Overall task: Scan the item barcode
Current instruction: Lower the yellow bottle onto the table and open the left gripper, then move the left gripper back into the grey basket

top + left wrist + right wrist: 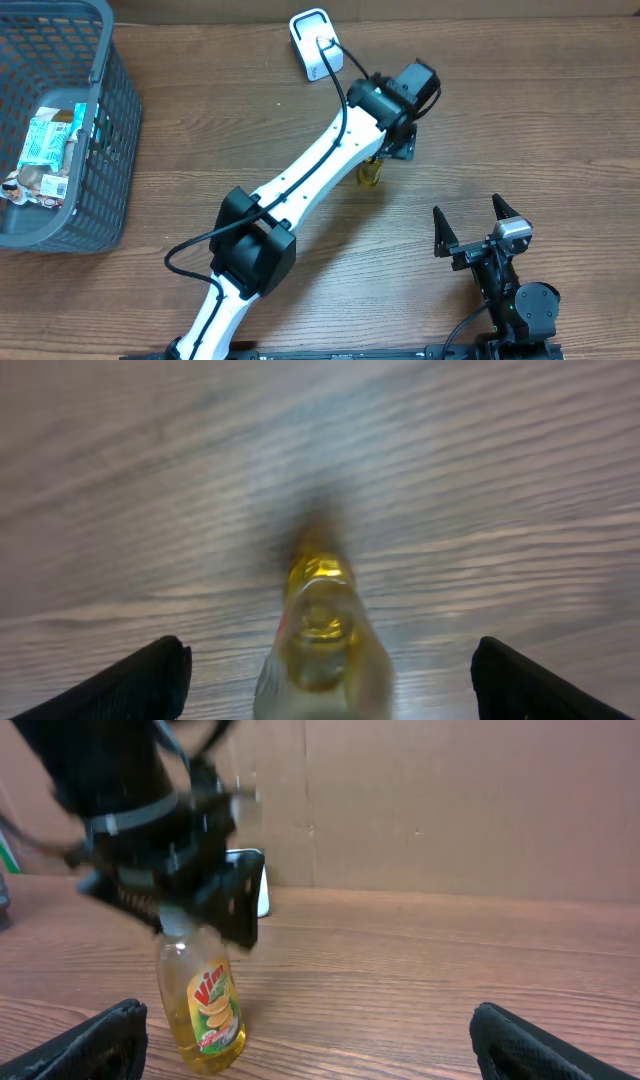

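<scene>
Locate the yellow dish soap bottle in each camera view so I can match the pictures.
Overhead: the yellow bottle sits just right of centre, mostly hidden under the left arm.
Left wrist: bottom centre, seen from above its cap, blurred.
Right wrist: lower left, standing upright with its label facing the camera.
Shared landmark: the wood-grain table it stands on shows in all three views.

read: "Vim" | where: label (pixel 214 1005) of the yellow bottle (pixel 198 1025) | rest: nothing else legible
</scene>
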Robot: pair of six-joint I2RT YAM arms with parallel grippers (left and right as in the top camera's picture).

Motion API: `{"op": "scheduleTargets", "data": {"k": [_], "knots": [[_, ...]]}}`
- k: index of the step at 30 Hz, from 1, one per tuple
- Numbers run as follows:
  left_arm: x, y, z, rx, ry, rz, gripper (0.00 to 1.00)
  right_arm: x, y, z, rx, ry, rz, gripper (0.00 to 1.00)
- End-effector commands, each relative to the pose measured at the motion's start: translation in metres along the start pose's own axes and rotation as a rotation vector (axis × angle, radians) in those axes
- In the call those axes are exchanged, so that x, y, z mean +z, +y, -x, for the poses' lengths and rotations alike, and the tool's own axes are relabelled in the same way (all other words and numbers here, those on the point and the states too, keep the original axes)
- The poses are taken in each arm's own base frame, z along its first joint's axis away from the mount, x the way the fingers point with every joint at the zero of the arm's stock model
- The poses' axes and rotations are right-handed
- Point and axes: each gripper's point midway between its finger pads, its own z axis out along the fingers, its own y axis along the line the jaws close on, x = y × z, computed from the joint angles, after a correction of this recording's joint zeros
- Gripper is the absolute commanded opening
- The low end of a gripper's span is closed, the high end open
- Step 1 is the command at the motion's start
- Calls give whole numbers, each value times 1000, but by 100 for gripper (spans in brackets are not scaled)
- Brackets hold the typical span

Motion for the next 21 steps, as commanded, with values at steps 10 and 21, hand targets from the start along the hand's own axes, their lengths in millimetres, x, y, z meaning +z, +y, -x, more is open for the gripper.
{"op": "scheduleTargets", "data": {"k": [10, 21], "knots": [[-89, 50, 52, -55, -125, -20, 85, 0, -2, -2, -7, -1, -11, 100], [-135, 127, 60, -189, -142, 30, 72, 0, -2, -2, -7, -1, -11, 100]]}}
